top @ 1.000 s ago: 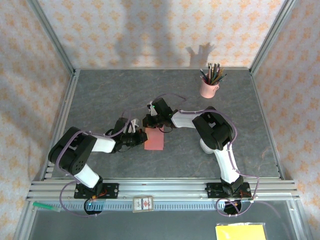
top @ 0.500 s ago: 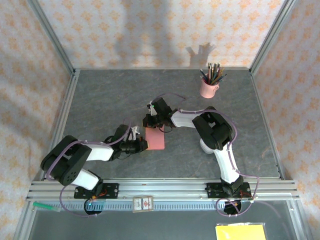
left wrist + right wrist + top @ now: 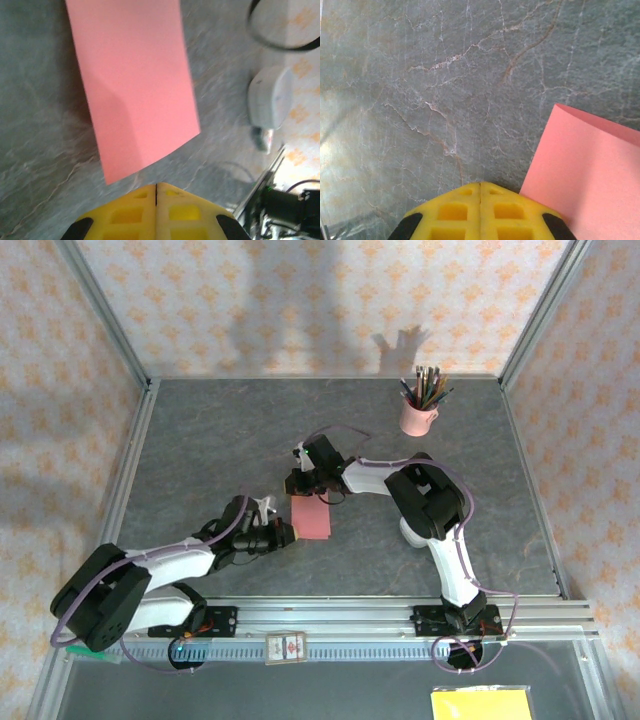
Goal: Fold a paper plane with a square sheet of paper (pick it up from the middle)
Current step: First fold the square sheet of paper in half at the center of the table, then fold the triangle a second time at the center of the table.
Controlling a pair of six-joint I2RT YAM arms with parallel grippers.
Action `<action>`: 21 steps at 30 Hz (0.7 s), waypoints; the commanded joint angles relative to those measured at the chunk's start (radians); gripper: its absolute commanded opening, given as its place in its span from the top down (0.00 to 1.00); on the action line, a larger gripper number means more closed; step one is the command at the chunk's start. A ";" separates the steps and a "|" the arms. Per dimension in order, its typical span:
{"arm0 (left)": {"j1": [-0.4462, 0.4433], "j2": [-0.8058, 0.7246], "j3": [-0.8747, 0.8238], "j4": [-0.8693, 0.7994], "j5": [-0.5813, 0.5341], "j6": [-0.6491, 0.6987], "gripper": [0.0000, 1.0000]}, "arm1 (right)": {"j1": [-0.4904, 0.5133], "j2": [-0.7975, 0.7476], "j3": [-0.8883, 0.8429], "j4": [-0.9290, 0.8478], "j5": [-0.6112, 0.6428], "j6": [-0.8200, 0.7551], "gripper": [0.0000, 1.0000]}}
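Top external: the paper (image 3: 311, 518), a pink rectangle, lies folded over on the counter (image 3: 220, 440). Its long axis runs straight ahead of the left fingers (image 3: 167, 202), leaning slightly left, with its near corner just past their tips. The paper's edge lies just right of the right fingers (image 3: 490, 202). Both pairs are closed tight and empty.

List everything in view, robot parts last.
square sheet of paper: one, salmon-pink, mid-table
cup: one, pink, far right of the table
pencils: several, mixed colours, standing in the cup
pad: one, yellow, near right corner
card: one, white, on the near rail
table: one, grey marbled
left claw: one, yellow, shut, by a sheet corner
right claw: one, yellow, shut, by a sheet corner
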 commanded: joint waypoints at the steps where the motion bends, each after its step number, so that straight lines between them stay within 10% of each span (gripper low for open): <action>1: 0.031 0.018 0.026 0.066 -0.046 -0.074 1.00 | -0.017 0.006 0.001 -0.133 0.021 -0.065 1.00; 21: 0.042 0.202 0.180 0.102 -0.047 -0.028 0.92 | -0.148 -0.370 -0.160 -0.141 0.013 0.005 0.81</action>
